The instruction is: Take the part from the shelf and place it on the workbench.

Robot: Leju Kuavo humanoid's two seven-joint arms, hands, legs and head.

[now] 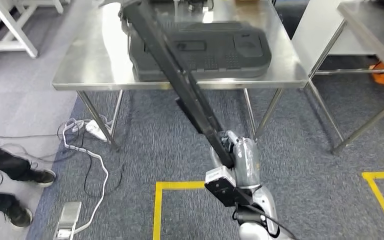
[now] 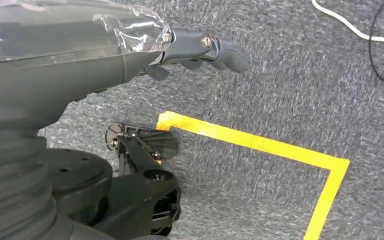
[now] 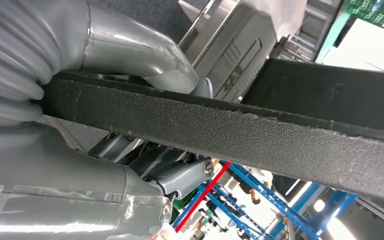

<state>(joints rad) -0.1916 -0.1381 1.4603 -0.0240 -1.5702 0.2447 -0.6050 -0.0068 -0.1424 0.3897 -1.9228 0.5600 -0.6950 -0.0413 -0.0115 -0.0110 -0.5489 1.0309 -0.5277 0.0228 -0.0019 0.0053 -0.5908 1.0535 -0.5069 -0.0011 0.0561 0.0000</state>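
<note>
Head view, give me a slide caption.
Right hand holds a long black part angled over the steel workbench.

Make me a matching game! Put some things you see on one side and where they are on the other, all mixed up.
Things:
1. long black part
2. big dark case
3. white power strip
4. yellow tape

Places:
A. stuck on the carpet in lines
B. held by the right hand
C. on the floor by a table leg
D. lying on the metal table

Pairs: 1-B, 2-D, 3-C, 4-A
</note>
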